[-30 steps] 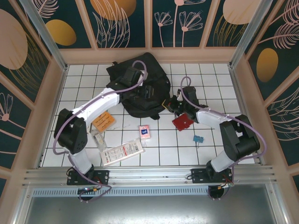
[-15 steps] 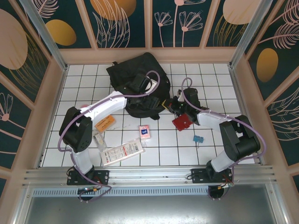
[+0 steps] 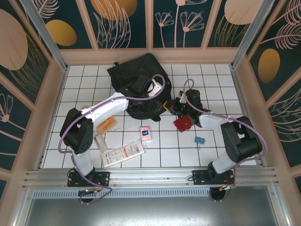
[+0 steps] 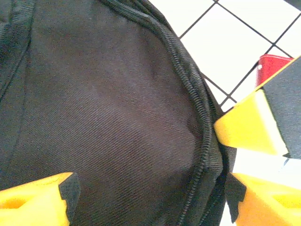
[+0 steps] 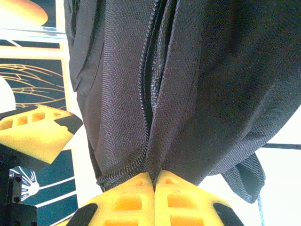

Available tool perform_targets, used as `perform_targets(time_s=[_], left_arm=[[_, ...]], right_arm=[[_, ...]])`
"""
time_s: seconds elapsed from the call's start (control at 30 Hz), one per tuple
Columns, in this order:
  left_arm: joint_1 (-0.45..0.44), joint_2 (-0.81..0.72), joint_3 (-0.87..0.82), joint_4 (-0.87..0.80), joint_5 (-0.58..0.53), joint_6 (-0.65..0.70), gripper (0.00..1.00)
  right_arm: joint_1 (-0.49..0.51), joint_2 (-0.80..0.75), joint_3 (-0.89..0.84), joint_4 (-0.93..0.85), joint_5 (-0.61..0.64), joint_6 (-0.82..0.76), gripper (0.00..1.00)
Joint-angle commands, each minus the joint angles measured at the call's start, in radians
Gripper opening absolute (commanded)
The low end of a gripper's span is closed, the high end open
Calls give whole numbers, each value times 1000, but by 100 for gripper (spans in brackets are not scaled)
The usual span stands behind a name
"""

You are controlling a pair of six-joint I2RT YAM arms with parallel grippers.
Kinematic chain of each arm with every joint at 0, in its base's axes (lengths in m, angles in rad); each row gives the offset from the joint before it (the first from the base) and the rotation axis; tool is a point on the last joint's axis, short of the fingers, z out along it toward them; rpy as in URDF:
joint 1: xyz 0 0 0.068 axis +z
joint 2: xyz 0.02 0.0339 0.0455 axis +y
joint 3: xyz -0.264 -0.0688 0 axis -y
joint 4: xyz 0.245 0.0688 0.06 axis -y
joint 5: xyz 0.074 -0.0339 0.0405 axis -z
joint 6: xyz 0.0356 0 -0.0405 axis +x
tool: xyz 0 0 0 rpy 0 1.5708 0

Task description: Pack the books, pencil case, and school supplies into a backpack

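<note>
The black backpack [image 3: 136, 75] lies at the back of the tiled table. My left gripper [image 3: 160, 92] hovers open over its right side, and its jaws [image 4: 150, 197] straddle the dark fabric [image 4: 108, 108] and zipper seam without pinching it. My right gripper [image 3: 174, 106] is shut on a fold of the backpack's edge [image 5: 155, 141] beside the zipper. The orange-brown book [image 3: 104, 124], the pink little box [image 3: 146, 132] and the teal binder clip [image 3: 199, 140] lie on the tiles in front. I cannot tell which item is the pencil case.
A flat red square item [image 3: 183, 123] lies just under my right arm. A long clear packet with a red-and-white label [image 3: 123, 153] and a small clear item [image 3: 99, 140] lie near the front left. Walls enclose the table on three sides.
My left gripper has swung right across the backpack toward the right gripper and opened wider. The right gripper has kept its pinch on the fabric.
</note>
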Motion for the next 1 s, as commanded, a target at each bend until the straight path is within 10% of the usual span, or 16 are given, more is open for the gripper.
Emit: perform_targets(time_s=[0.0, 0.73, 0.97], left_arm=[[-6, -13, 10, -19, 64, 40, 82], [-6, 107, 60, -44, -56, 28, 72], [-6, 79, 59, 3, -77, 20, 21]], right_arm=[[-5, -9, -14, 62, -34, 6, 0], [-6, -7, -19, 87, -48, 25, 0], [-5, -12, -10, 67, -36, 14, 0]])
